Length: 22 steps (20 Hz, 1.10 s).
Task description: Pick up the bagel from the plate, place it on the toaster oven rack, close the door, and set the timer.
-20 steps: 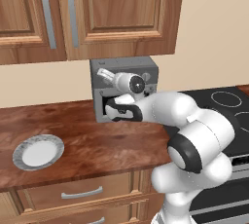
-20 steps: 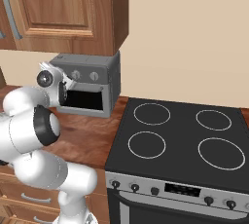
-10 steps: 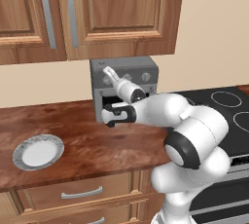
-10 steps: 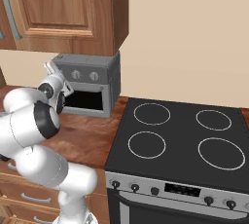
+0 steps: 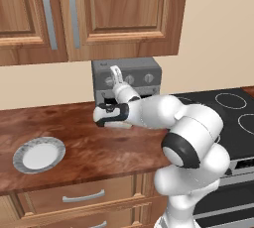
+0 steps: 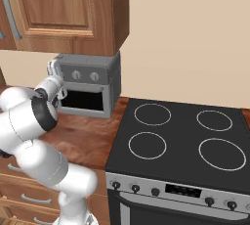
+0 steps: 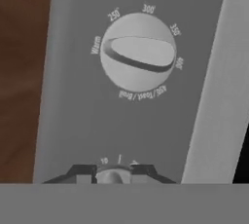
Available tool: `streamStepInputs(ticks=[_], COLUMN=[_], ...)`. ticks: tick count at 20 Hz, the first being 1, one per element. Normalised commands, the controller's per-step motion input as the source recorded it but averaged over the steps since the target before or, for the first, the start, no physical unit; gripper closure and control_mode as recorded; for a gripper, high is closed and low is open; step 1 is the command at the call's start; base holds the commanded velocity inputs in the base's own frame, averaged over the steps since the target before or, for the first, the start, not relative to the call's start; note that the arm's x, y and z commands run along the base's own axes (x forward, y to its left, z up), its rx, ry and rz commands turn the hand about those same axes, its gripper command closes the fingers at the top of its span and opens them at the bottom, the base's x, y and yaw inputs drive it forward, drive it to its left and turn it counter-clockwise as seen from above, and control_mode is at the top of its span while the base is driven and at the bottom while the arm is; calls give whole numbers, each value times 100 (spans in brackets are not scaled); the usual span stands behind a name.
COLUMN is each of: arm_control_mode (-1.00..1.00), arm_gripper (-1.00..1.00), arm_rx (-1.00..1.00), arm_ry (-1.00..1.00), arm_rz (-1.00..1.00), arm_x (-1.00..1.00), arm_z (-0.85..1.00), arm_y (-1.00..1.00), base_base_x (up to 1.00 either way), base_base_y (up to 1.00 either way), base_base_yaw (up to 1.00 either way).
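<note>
1. We saw the white arm reaching up to the control panel of the grey box-shaped toaster oven, which stood on the brown wooden desk against the wall, under the brown wooden cabinets.
2. In the hand view the two dark fingers were pressed in around a small grey knob at the bottom of the frame — pinching it, with small numerals just above it.
3. Beyond that knob sat a larger round grey temperature dial with a raised bar across its face; printed marks ringed it, among them "Warm", "250", "300" and "350".
4. In the right base view the flat grey door with its dark glass window stood upright and shut against the front of the oven.
5. We could not see the bagel or the wire rack; the shut door hid the oven's inside.
6. The round plate with a white centre and grey speckled rim lay on the desk well to the left of the oven, near the front edge, with nothing on it.
7. To the right of the desk stood the black stove with four ring burners — well apart from the hand.
</note>
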Motion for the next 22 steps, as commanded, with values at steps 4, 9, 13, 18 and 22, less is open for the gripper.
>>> streamStepInputs(ticks=[4,9,13,18,22], arm_control_mode=[-100,-100,-100,-100,-100], arm_gripper=[100,100,100,100,100], arm_rx=[32,32,31,30,29], arm_ry=[1,4,7,6,3], arm_rz=[-17,-15,-14,-13,-11], arm_x=[0,0,-2,-6,-21], arm_z=[0,0,0,0,0], arm_y=[-5,-8,-10,-11,-9], base_base_x=[0,0,0,0,0], base_base_y=[0,0,0,0,0], base_base_yaw=[0,0,0,0,0])
